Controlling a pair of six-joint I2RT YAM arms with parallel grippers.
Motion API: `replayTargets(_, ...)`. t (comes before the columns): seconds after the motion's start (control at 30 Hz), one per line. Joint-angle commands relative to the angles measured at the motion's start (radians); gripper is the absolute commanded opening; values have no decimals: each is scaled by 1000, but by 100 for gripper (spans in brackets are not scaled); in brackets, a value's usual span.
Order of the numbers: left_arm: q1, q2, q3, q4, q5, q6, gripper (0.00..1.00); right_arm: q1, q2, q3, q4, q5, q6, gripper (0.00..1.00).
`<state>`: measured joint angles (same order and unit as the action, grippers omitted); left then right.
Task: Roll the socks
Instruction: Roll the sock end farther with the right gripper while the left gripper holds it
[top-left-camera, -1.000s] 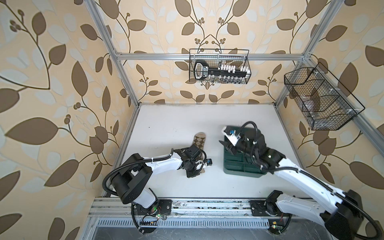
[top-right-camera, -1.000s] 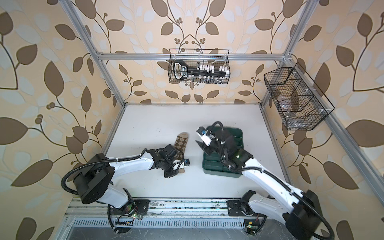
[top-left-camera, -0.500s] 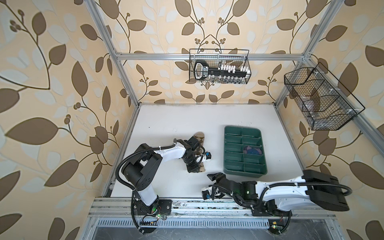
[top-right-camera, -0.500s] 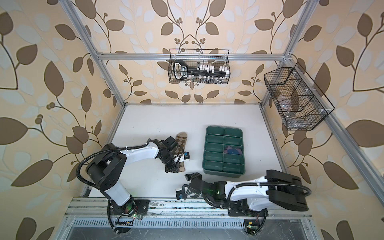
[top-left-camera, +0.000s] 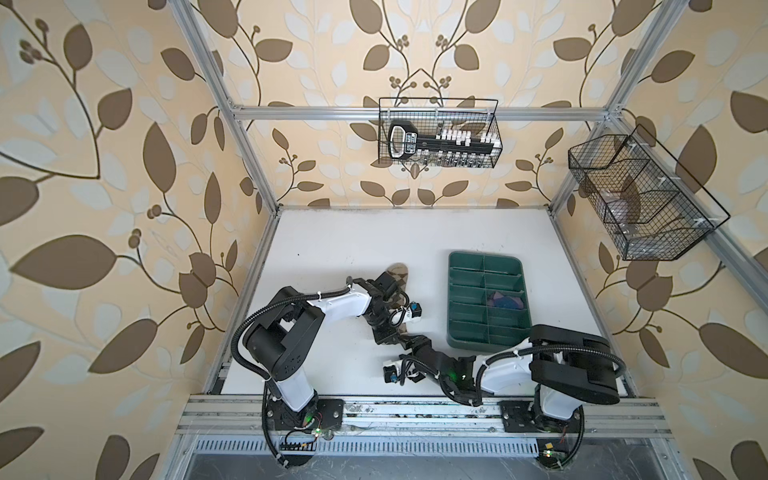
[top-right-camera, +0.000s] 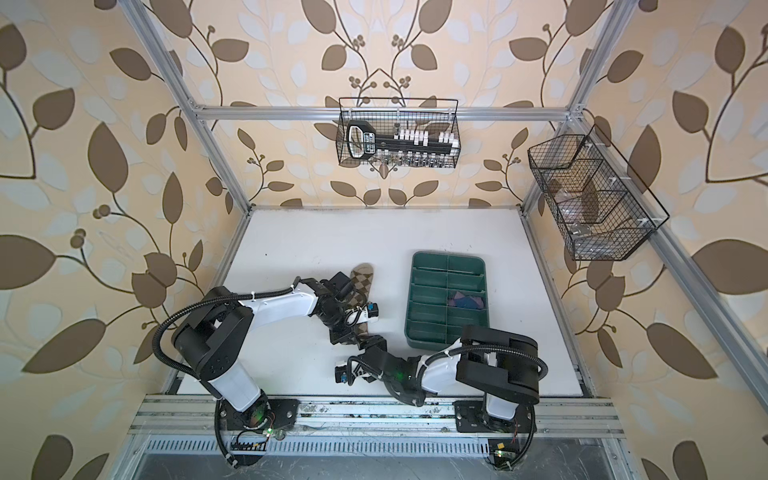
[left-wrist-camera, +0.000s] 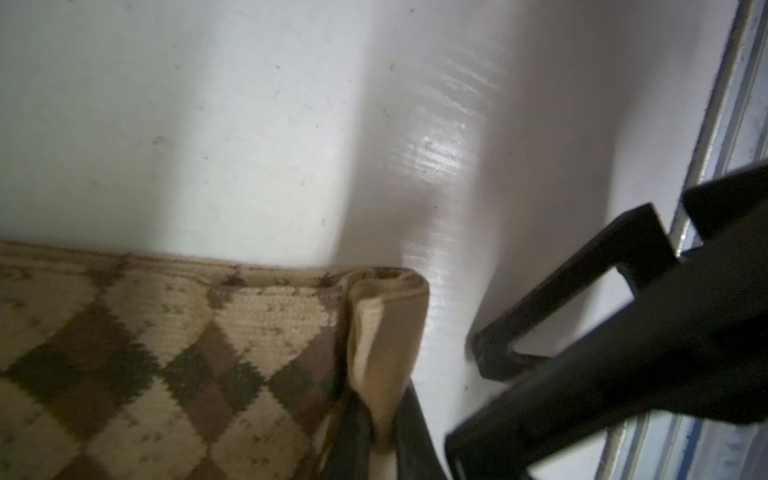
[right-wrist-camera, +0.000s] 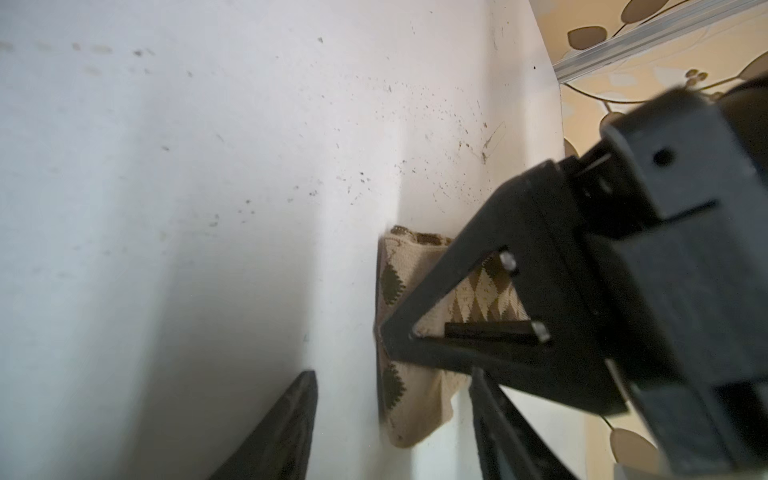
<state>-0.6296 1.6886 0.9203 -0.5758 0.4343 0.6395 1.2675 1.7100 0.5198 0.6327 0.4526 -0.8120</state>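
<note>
Left pincer (left-wrist-camera: 380, 432) clamped on folded cuff (left-wrist-camera: 386, 332) of tan sock (left-wrist-camera: 166, 353); sock's long axis ran away from it, flat on surface (left-wrist-camera: 249, 124). Right pincer (right-wrist-camera: 392, 386) spread, cuff just ahead between jaws.

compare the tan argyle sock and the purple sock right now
Place: the tan argyle sock lies on the white table; the purple sock sits in a compartment of the green tray.
Shape: the tan argyle sock is stretched out flat, the purple sock is bunched up.
Grip: the left gripper pinches the tan argyle sock's cuff; nothing touches the purple sock.
Both are fabric socks.
</note>
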Motion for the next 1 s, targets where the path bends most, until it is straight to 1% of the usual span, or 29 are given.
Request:
replayTargets(0.0,-6,42,-19,-56,-32,5,10,-32,58,10,37,1,3,58)
replayTargets(0.2,-5,23,-36,-41,-32,5,10,-49,114,23,64,67,31,49)
replayTargets(0.33,-5,27,-33,-45,-29,7,10,-58,119,21,64,94,29,42)
replayTargets(0.4,-6,29,-31,-48,-31,7,9,-57,104,16,42,94,23,41)
replayTargets(0.47,-5,30,-30,-52,-30,5,8,-53,57,-7,16,89,24,43)
replayTargets(0.5,-6,30,-29,-52,-29,6,6,-49,24,-25,5,86,27,45)
replayTargets(0.6,-3,35,-25,-63,-20,12,2,-46,-81,-68,-44,46,49,57)
replayTargets(0.67,0,44,-15,-75,-13,17,0,-59,-112,-66,-71,39,67,60)
replayTargets(0.77,5,62,1,-88,-11,15,0,-79,-99,-51,-73,28,53,62)
replayTargets(0.87,5,62,2,-85,-14,11,1,-81,-49,-21,-64,0,13,62)
replayTargets(0.97,5,54,-8,-73,-17,7,2,-82,5,11,-46,-23,0,63)
